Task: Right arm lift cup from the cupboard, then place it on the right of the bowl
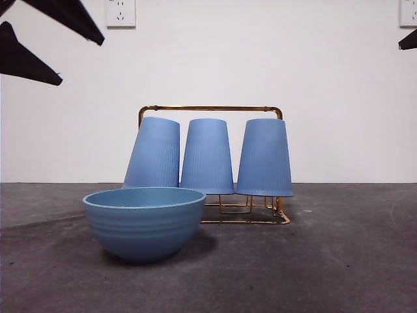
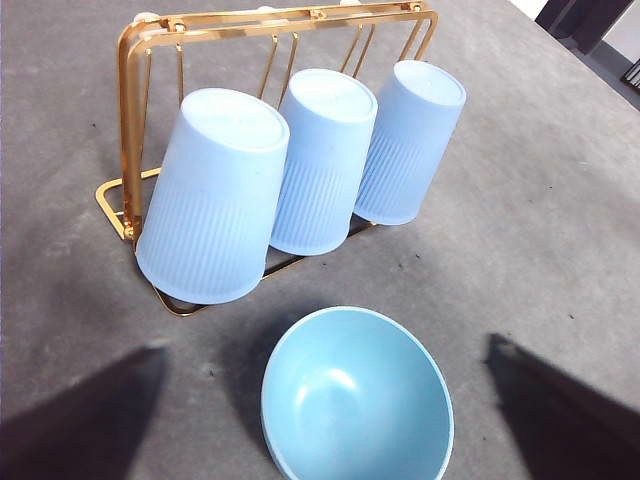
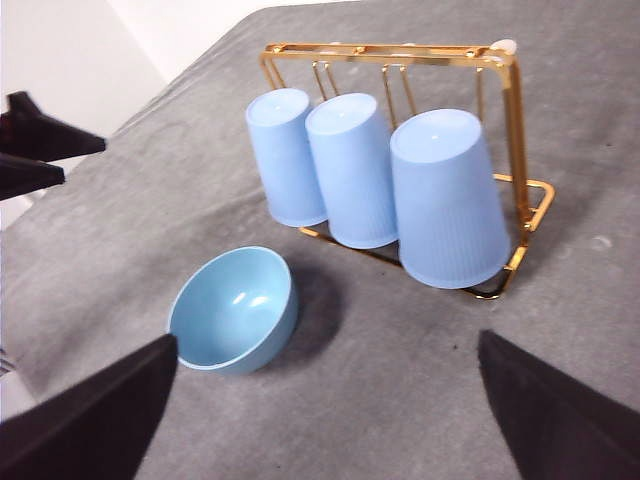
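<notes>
Three blue cups hang upside down on the gold rack, the rightmost cup untouched, the bowl on the grey surface in front, while both the right gripper and left gripper hover spread and empty.

The front view sits low at bench height, looking level at the bowl and rack close up. Both wrist views look down from opposite sides, sharing bowl and rack.

No readable text, labels or numbers anywhere — none.
</notes>
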`<state>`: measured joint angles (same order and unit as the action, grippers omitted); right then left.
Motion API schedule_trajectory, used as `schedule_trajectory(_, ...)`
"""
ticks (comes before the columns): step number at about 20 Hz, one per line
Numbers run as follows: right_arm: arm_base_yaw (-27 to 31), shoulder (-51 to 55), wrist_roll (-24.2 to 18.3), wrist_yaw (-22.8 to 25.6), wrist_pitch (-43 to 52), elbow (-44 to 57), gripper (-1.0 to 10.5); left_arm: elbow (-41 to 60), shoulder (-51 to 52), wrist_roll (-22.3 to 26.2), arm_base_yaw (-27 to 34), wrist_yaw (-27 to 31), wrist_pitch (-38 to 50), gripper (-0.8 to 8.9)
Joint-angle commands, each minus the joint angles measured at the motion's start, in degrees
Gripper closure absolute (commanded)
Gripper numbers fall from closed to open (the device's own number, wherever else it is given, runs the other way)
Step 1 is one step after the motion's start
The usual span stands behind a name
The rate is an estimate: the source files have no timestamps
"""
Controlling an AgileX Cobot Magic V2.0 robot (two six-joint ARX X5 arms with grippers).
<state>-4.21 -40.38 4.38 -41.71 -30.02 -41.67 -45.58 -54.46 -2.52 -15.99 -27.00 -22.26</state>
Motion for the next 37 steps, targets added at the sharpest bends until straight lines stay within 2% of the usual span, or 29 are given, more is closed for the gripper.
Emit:
schedule_trajectory(1, -1.1, -0.7, 1.1, 2.0, 0.5, -1.0, 4.3, -0.9, -0.5, 0.1, -0.3, -0.4, 0.6, 2.5)
schedule_trajectory(3, -2.3, -2.1, 2.5, 4.3, 0.9, -1.2, 4.3, -0.9, -0.5, -0.2, -0.3, -0.4, 0.5, 2.5)
schedule_trajectory(8, -7.7, -12.6, 2.3, 10.6, 0.8, -5.3, 4.3, -0.9, -0.4, -2.3, -0.3, -0.4, 0.5, 2.51)
schedule_trajectory(16, -16.0, -36.4, 1.0, 24.0, -4.0, -24.1, 4.3, -0.9, -0.4, -3.1, -0.3, -0.4, 0.4, 2.51)
schedule_trajectory(23, -18.1, -50.4, 1.0, 26.9, -5.2, -35.3, 4.3, -0.9, -0.4, -3.1, -0.3, -0.4, -0.6, 2.51)
schedule_trajectory(30, -20.7, -55.9, 0.7, 31.4, -1.6, -36.4, 4.6, -0.9, -0.4, -3.1, -0.3, -0.4, -0.5, 2.51)
schedule_trajectory(37, -20.9, -57.7, 0.8, 31.7, 0.4, -36.4, 4.9, -0.9, -0.5, -3.1, -0.3, -0.4, -0.5, 2.51)
